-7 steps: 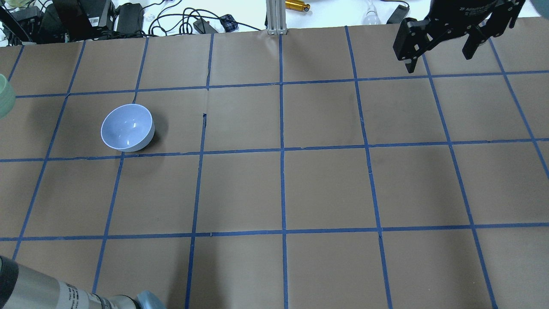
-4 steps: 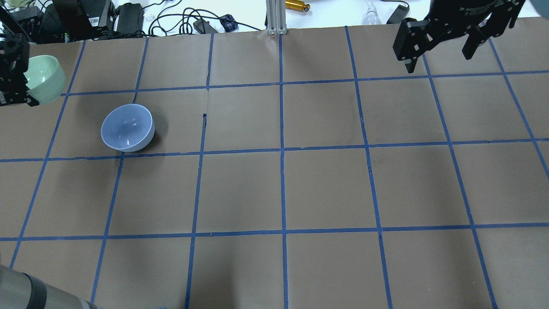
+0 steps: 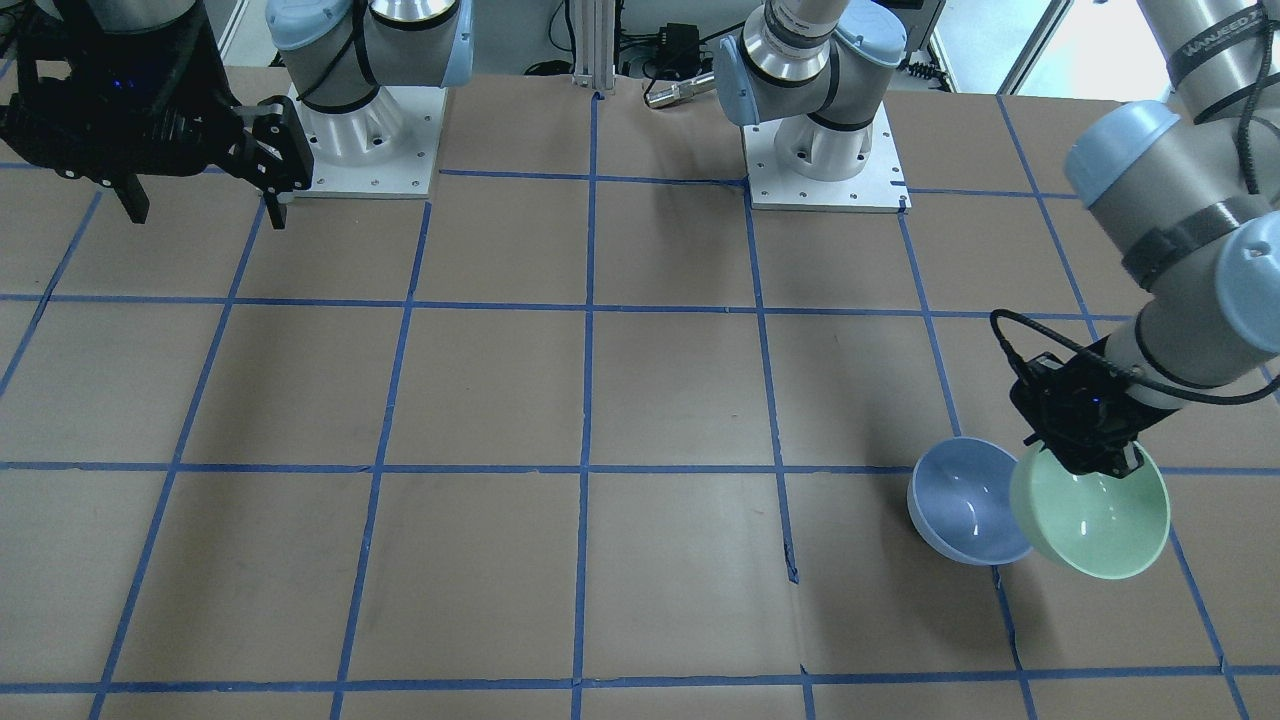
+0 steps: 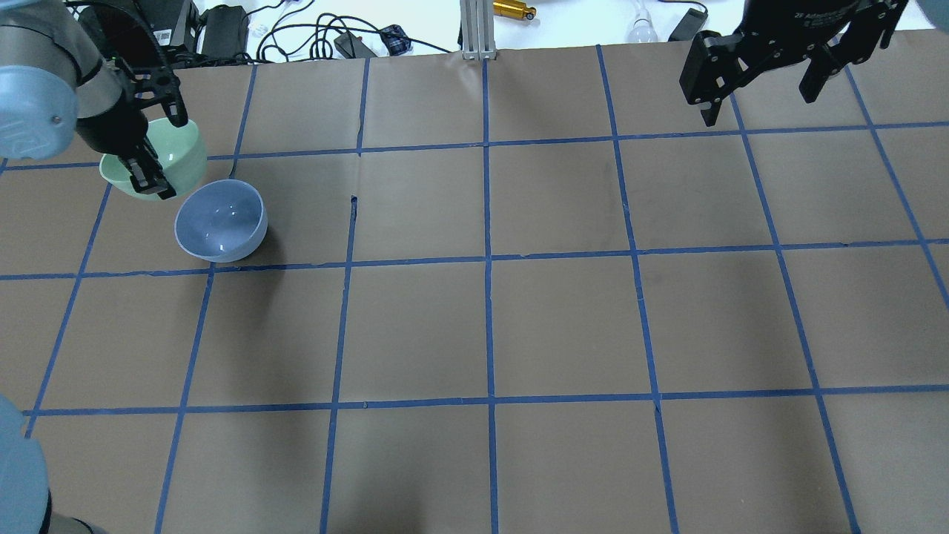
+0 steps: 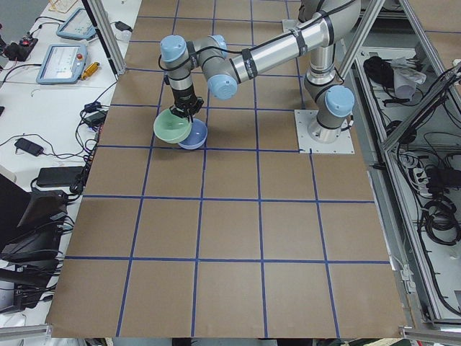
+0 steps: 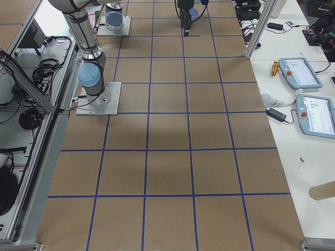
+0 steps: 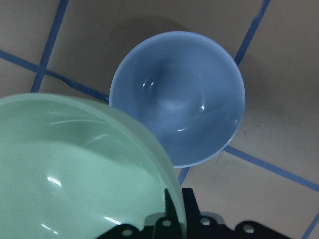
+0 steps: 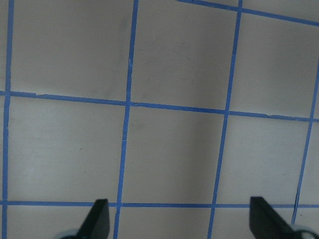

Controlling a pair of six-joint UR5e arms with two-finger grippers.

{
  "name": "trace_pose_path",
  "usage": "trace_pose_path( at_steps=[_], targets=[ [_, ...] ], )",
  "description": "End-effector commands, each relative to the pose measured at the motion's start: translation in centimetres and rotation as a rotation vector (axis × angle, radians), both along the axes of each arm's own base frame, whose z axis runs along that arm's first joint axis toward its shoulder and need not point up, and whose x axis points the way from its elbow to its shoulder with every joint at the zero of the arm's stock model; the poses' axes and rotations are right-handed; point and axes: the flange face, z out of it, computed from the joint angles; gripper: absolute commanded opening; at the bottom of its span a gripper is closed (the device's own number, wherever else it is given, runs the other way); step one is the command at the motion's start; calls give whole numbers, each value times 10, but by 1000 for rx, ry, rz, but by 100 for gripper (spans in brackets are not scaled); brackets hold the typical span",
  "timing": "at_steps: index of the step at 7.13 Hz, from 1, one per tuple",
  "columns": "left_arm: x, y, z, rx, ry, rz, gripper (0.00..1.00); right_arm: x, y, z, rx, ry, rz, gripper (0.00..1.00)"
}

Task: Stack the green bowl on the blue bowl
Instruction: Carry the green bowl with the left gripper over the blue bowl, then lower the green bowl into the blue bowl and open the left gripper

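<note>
The blue bowl (image 4: 220, 222) stands upright on the brown table at the left; it also shows in the front view (image 3: 965, 500) and the left wrist view (image 7: 179, 94). My left gripper (image 4: 148, 169) is shut on the rim of the green bowl (image 4: 178, 152) and holds it tilted in the air beside the blue bowl, overlapping its edge. The green bowl also shows in the front view (image 3: 1095, 520) and the left wrist view (image 7: 75, 169). My right gripper (image 4: 760, 104) is open and empty, high over the far right.
The table (image 4: 489, 326) is brown paper with a blue tape grid. Cables and power supplies (image 4: 222, 30) lie beyond its far edge. An aluminium post (image 4: 474, 30) stands at the far middle. The arm bases (image 3: 825, 150) are bolted at the robot's side.
My left gripper has carried the green bowl in from the left edge, rightward to the blue bowl's side. The right arm has not moved.
</note>
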Motion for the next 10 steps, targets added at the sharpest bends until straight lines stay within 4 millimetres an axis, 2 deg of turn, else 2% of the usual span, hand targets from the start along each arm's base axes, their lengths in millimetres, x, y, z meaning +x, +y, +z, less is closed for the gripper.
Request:
trace_pose_path(
  at_steps=[1, 5, 7, 8, 9, 10],
  targets=[
    [-27, 18, -19, 29, -34, 31, 0, 0, 0, 0, 0, 0, 1, 100],
    [-33, 43, -63, -21, -59, 27, 0, 0, 0, 0, 0, 0, 1, 100],
    [-34, 45, -66, -16, -53, 27, 0, 0, 0, 0, 0, 0, 1, 100],
    [-36, 44, -66, -21, -50, 31, 51, 0, 0, 0, 0, 0, 1, 100],
    [-47, 43, -60, -36, -51, 18, 100, 0, 0, 0, 0, 0, 1, 100],
    [-58, 44, -53, -47, -62, -3, 100, 0, 0, 0, 0, 0, -1, 100]
  ],
)
